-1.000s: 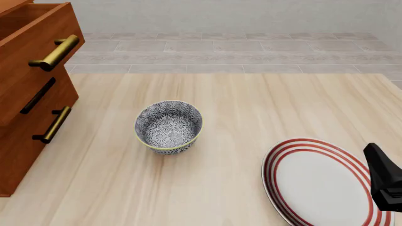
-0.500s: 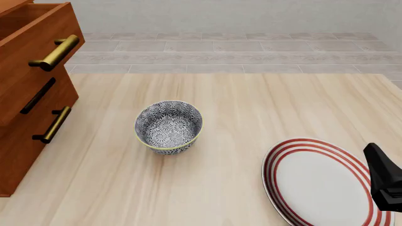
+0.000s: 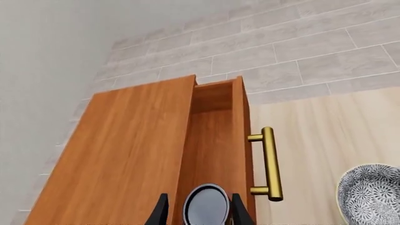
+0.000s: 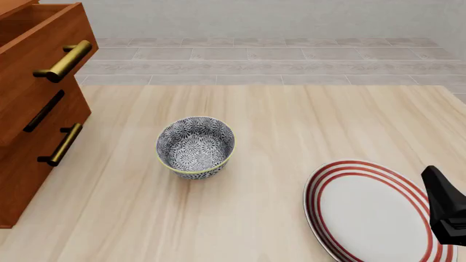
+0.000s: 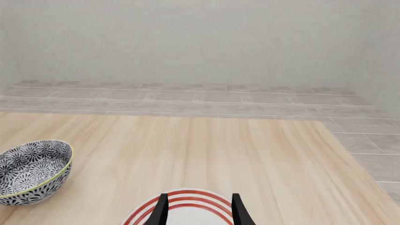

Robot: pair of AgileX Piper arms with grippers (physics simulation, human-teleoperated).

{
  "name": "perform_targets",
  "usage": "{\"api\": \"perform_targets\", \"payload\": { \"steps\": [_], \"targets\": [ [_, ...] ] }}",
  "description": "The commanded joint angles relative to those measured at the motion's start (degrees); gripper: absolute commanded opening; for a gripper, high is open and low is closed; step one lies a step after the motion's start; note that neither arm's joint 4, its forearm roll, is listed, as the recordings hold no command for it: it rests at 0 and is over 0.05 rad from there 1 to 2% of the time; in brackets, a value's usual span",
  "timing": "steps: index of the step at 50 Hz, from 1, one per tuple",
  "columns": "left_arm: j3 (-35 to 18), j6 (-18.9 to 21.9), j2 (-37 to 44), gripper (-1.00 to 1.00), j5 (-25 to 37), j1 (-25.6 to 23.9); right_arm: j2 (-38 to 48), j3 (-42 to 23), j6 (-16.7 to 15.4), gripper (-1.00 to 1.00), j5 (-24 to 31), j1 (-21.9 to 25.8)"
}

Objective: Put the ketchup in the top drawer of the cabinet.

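In the left wrist view, the ketchup (image 3: 206, 207) shows only its dark grey round top, down inside the pulled-out top drawer (image 3: 216, 136) of the cabinet (image 3: 125, 154). My left gripper (image 3: 200, 197) hangs over the drawer, open, one finger on each side of the can, with a gap showing on one side. The thick brass handle (image 3: 270, 164) is beside it. In the front view the drawer front (image 4: 36, 38) stands out from the cabinet (image 4: 29, 142); the ketchup and left gripper are out of view there. My right gripper (image 4: 444, 210) is open and empty over the plate.
A grey patterned bowl (image 4: 195, 147) stands mid-table, also in the left wrist view (image 3: 372, 194) and the right wrist view (image 5: 31, 171). A red-ringed white plate (image 4: 368, 213) lies at the front right. Lower drawers have a black handle (image 4: 43, 111) and a small brass handle (image 4: 62, 144).
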Motion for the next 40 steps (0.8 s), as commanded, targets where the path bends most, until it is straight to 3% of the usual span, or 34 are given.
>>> {"api": "perform_targets", "payload": {
  "steps": [1, 40],
  "targets": [
    [-2.48, 0.67, -1.93, 1.00, 2.90, -0.95, 0.00, 0.00, 0.00, 1.00, 0.00, 0.00],
    [-11.56, 1.39, -13.54, 1.00, 16.80, -12.22, 0.00, 0.00, 0.00, 1.00, 0.00, 0.00]
  ]
}}
